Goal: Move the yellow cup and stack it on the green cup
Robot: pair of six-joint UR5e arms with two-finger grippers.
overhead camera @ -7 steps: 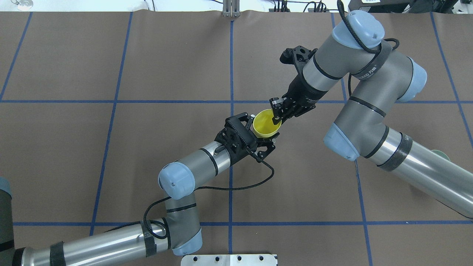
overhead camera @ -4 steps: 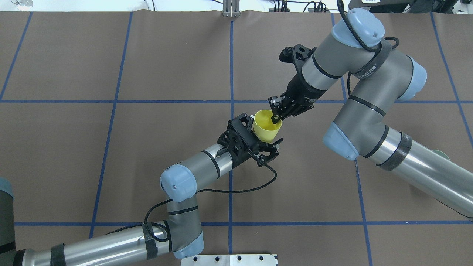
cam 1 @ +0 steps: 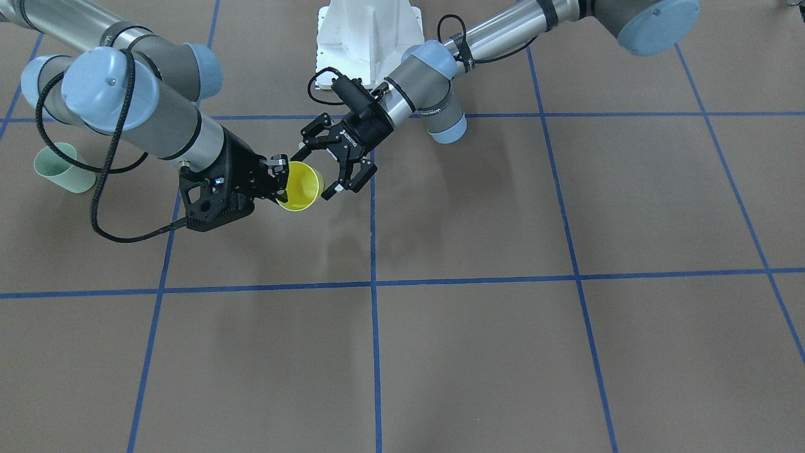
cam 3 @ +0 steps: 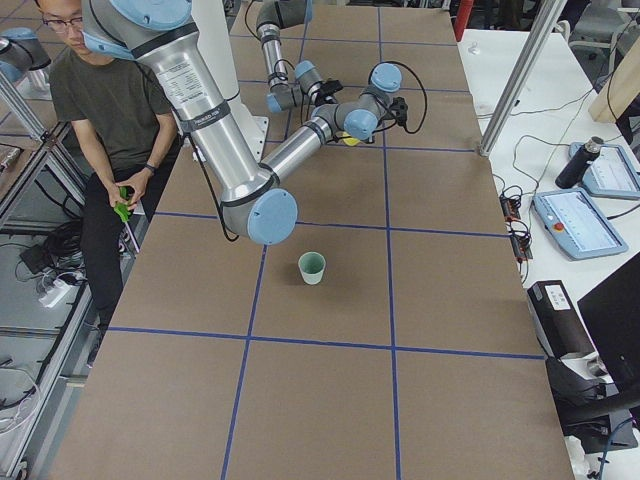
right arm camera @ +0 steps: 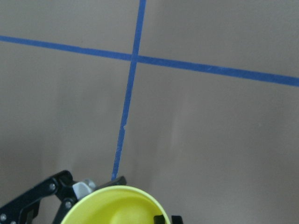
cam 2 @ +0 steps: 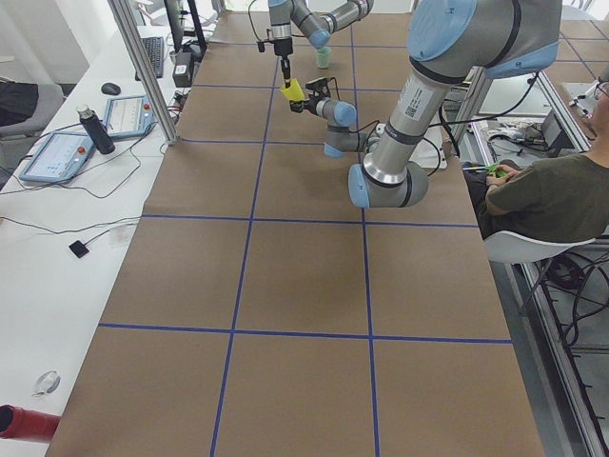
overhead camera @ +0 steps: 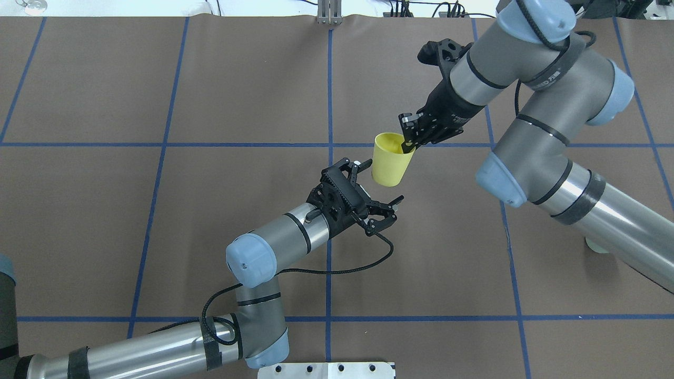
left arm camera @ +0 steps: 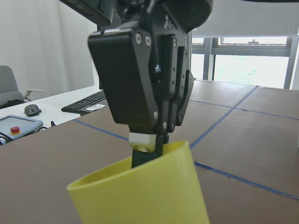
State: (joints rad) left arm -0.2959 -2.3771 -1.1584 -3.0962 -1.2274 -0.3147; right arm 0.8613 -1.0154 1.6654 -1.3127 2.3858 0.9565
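Note:
My right gripper [overhead camera: 407, 143] is shut on the rim of the yellow cup [overhead camera: 390, 160], one finger inside and one outside, and holds it tilted in the air. It also shows in the front view [cam 1: 302, 185] and fills the bottom of the left wrist view [left arm camera: 140, 196]. My left gripper [overhead camera: 377, 185] is open and empty just below and beside the cup's base, apart from it. The pale green cup [cam 1: 63, 168] stands upright on the table on my right side, also in the right side view [cam 3: 312, 267]; in the overhead view the right arm mostly hides it.
Brown table cover with blue tape grid lines [overhead camera: 329, 105]. The white robot base [cam 1: 368, 31] is at the table's near edge. An operator [cam 3: 110, 110] sits beside the table, and tablets and a bottle [cam 3: 577, 165] lie beyond its far edge.
The left gripper opened off the yellow cup and stayed in place. The right gripper carried the cup up and away from it, toward the far right.

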